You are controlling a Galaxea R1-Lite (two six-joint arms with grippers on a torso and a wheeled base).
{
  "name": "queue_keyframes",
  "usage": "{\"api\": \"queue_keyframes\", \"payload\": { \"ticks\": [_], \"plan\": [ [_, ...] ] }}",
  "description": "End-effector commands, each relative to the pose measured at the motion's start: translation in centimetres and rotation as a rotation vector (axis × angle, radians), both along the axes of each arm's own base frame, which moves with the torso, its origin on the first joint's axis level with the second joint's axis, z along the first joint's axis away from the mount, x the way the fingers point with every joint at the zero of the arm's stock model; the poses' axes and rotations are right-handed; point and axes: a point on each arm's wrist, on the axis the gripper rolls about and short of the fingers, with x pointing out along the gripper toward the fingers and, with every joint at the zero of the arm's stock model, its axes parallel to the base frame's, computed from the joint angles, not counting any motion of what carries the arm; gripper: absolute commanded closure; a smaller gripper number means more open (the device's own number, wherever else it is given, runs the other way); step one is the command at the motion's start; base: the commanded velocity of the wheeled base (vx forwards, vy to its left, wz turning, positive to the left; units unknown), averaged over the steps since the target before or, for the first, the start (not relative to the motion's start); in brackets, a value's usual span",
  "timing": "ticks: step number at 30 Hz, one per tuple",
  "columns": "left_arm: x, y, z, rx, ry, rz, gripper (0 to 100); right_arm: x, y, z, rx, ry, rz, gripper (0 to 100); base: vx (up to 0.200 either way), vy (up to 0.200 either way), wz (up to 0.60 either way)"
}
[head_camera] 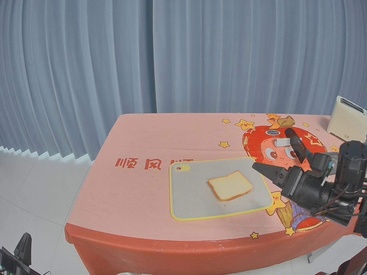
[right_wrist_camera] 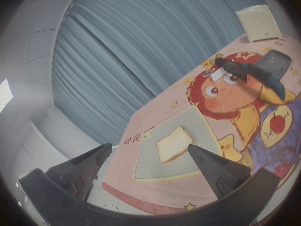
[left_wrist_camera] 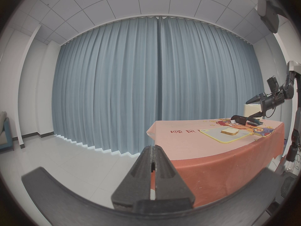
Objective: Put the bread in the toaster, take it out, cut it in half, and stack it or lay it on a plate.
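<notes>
The right pincer (right_wrist_camera: 148,146) hangs spread wide above the right side of the desk (head_camera: 145,142), gripping nothing. The left pincer (left_wrist_camera: 153,151) is pressed together, low beside the desk. The bread slice (head_camera: 230,185) lies flat on the grey cutting board (head_camera: 191,195). The toaster (head_camera: 348,119) stands at the far right corner, well apart.

Large red Chinese characters (head_camera: 153,164) run across the pink tablecloth (head_camera: 126,195), left of the cutting board (head_camera: 191,199), whose far edge cuts off the last one. Farther right, a small blue label (head_camera: 273,133) tops the cartoon apple face (head_camera: 279,151), its lettering too small to read, like the tiny dark mark on the toaster (head_camera: 346,121) at far right.
</notes>
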Motion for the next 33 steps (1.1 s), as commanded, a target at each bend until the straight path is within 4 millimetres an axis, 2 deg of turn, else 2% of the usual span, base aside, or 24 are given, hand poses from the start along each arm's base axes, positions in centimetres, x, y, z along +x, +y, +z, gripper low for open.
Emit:
{"api": "queue_keyframes", "payload": {
  "ticks": [1, 2, 3, 6, 12, 15, 18, 21, 24, 27, 28, 30, 33],
  "plan": [
    [0.0, 0.0, -0.5, 0.000, 0.001, 0.001, 100, -2.1, -3.0, 1.7, 0.005, -0.116, 0.000, 0, 0.000, 0.000, 0.00],
    [0.0, 0.0, -0.5, 0.000, 0.001, 0.001, 100, -2.2, -3.1, 1.7, 0.003, -0.119, 0.002, 0, 0.000, 0.000, 0.00],
    [0.0, 0.0, -0.5, 0.000, 0.001, 0.001, 100, -2.1, -4.5, 2.1, -0.035, -0.170, -0.015, 0, 0.000, 0.000, 0.00],
    [0.0, 0.0, -0.5, 0.000, 0.001, 0.001, 100, -1.9, -6.2, 2.9, -0.082, -0.250, -0.039, 0, 0.000, 0.000, 0.00],
    [0.0, 0.0, -0.5, 0.000, 0.001, 0.001, 100, -2.7, -8.2, 5.5, -0.004, -0.431, -0.056, 0, 0.000, 0.000, 0.00],
    [0.0, 0.0, -0.5, 0.000, 0.001, 0.001, 100, -2.6, -8.8, 6.1, 0.008, -0.464, -0.057, 0, 0.000, 0.000, 0.00],
    [0.0, 0.0, -0.5, 0.001, 0.001, 0.001, 100, -2.2, -9.2, 7.5, 0.010, -0.516, -0.069, 0, 0.000, 0.000, 0.00],
    [0.0, 0.0, -0.5, 0.000, 0.001, 0.001, 100, -1.4, -9.4, 10.6, 0.031, -0.607, -0.089, 0, 0.000, 0.000, 0.00],
    [0.0, 0.0, -0.5, 0.000, 0.001, 0.001, 100, -0.9, -9.6, 12.0, -0.003, -0.652, -0.100, 0, 0.000, 0.000, 0.00],
    [0.0, 0.0, -0.5, 0.000, 0.001, 0.001, 100, 0.0, -10.4, 11.8, -0.082, -0.652, -0.142, 0, 0.000, 0.000, 0.00],
    [0.0, 0.0, -0.5, 0.001, 0.001, -0.001, 100, 0.5, -11.8, 11.3, -0.168, -0.648, -0.207, 0, 0.000, 0.000, 0.00],
    [0.0, 0.0, -0.5, -0.002, 0.001, 0.002, 100, 0.9, -13.0, 11.1, -0.270, -0.661, -0.257, 0, 0.000, 0.000, 0.00],
    [0.0, 0.0, -0.5, 0.001, 0.001, 0.001, 100, 0.9, -13.3, 10.0, -0.380, -0.650, -0.244, 0, 0.000, 0.000, 0.00]
  ]
}}
